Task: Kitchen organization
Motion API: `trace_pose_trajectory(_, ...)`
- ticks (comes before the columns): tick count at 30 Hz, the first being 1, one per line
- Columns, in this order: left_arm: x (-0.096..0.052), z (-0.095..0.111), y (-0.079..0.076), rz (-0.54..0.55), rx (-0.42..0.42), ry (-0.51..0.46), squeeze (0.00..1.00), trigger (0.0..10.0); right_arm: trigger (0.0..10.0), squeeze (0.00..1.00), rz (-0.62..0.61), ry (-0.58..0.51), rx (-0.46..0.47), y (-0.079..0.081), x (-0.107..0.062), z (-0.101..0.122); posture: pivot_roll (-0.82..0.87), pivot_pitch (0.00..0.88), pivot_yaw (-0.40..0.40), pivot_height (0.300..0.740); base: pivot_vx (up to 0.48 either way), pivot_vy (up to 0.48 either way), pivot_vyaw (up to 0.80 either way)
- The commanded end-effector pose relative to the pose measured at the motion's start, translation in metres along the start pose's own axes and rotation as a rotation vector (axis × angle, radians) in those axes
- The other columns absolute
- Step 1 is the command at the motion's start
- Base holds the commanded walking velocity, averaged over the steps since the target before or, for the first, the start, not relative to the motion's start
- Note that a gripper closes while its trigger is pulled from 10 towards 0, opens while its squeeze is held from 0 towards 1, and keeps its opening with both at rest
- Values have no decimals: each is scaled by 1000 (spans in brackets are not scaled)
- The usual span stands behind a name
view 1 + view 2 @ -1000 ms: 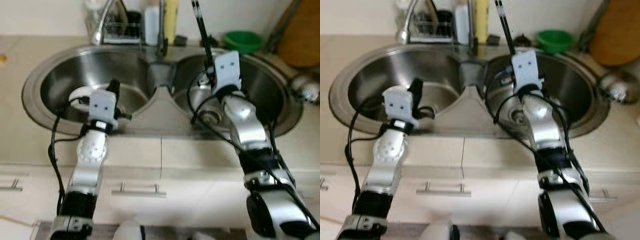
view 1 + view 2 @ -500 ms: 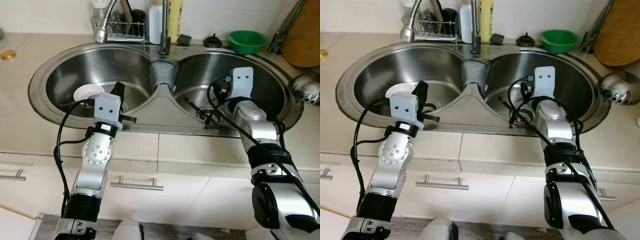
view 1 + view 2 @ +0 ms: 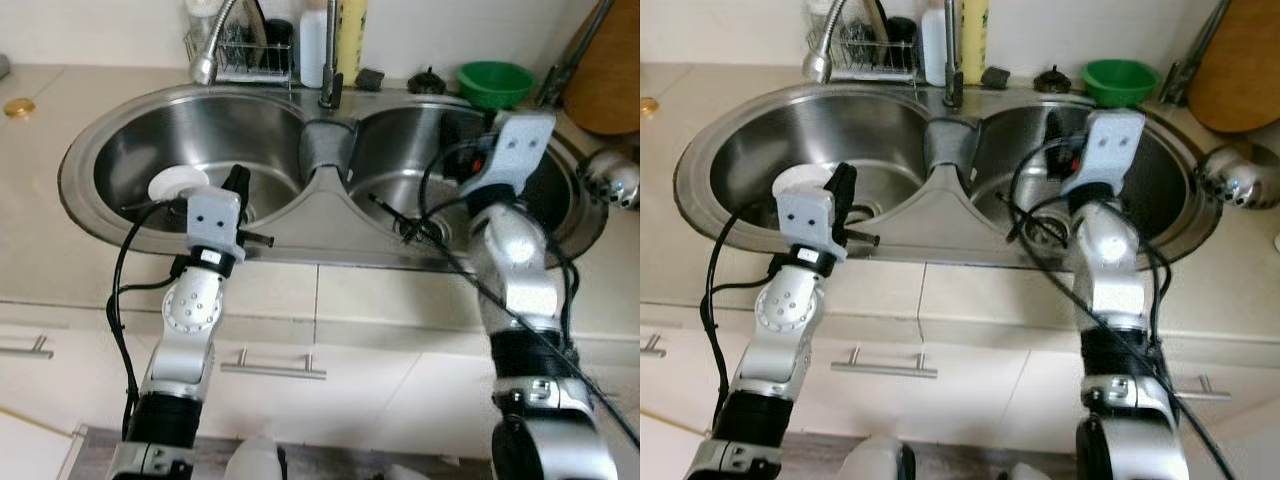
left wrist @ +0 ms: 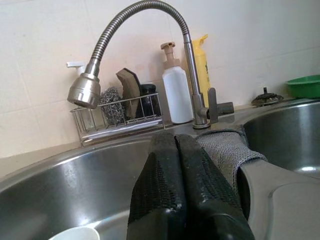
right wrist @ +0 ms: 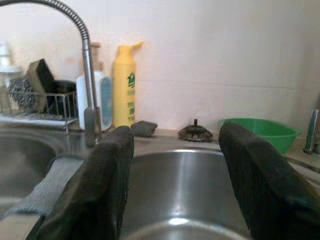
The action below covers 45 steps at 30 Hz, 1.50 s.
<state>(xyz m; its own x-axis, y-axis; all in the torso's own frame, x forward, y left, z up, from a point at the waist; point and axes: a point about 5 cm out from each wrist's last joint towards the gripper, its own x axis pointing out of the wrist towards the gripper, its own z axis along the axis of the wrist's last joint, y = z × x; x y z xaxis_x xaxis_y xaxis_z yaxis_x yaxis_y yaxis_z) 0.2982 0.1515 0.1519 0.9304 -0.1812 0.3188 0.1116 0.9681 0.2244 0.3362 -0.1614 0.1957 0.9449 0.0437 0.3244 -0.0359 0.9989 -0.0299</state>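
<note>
A double steel sink (image 3: pixel 90 150) is set into the tabletop (image 3: pixel 40 250). The left claw (image 4: pixel 182 150) hovers over the near edge of the left basin, its fingers pressed together and holding nothing; a white dish (image 3: pixel 177 185) lies in that basin just left of it. The right claw (image 5: pixel 172 165) hangs over the right basin, spread wide and empty. A grey cloth (image 3: pixel 325 145) drapes the divider, and a green bowl (image 3: pixel 494 80) sits on the far right rim.
</note>
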Motion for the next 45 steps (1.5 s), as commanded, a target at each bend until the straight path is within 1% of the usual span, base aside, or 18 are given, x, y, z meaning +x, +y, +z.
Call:
trace_pose_trajectory(1,-2,5,0,0,-9,-15,0,10000,10000,0,25,-76,-29,9,-13,9,168,0,-33,740,0,307,0)
trace_pose_trajectory(4,-3,6,-1,-7,-12,-18,0,10000,10000,0,30,-63,-22,12,-20,5,165,0,-31,740,0,445,0)
trace_pose_trajectory(10,-2,8,-3,-19,-12,-26,0,10000,10000,0,27,-56,-19,14,-23,4,162,0,-24,740,0,478,0)
trace_pose_trajectory(16,0,11,-1,-18,-6,-36,0,10000,10000,0,18,-72,-15,16,-23,8,168,0,-25,740,0,480,0)
trace_pose_trajectory(18,0,15,0,-14,7,-57,0,10000,10000,0,18,-81,-17,18,-24,9,168,0,-25,740,0,480,0)
trace_pose_trajectory(25,3,36,0,-10,44,-163,0,10000,10000,0,7,-130,-78,21,-28,14,170,0,-26,740,0,480,0)
trace_pose_trajectory(26,4,41,-1,-14,48,-190,0,10000,10000,0,-12,-150,-103,20,-30,16,167,0,-25,740,0,480,0)
trace_pose_trajectory(29,5,45,-2,-19,47,-202,0,10000,10000,0,-37,-179,-137,18,-32,20,161,0,-22,740,0,480,0)
trace_pose_trajectory(33,5,45,-3,-23,42,-201,0,10000,10000,0,-53,-190,-146,15,-35,23,157,0,-20,740,0,428,0)
trace_pose_trajectory(37,4,45,-4,-31,48,-203,0,10000,10000,0,-58,-191,-147,14,-39,22,154,0,-21,740,0,141,0)
trace_pose_trajectory(41,2,44,-4,-30,49,-199,0,10000,10000,0,-57,-169,-137,14,-45,18,154,0,-24,740,0,0,0)
trace_pose_trajectory(45,1,43,-5,-33,48,-198,0,10000,10000,0,-55,-154,-127,15,-47,15,154,0,-25,740,0,0,-619)
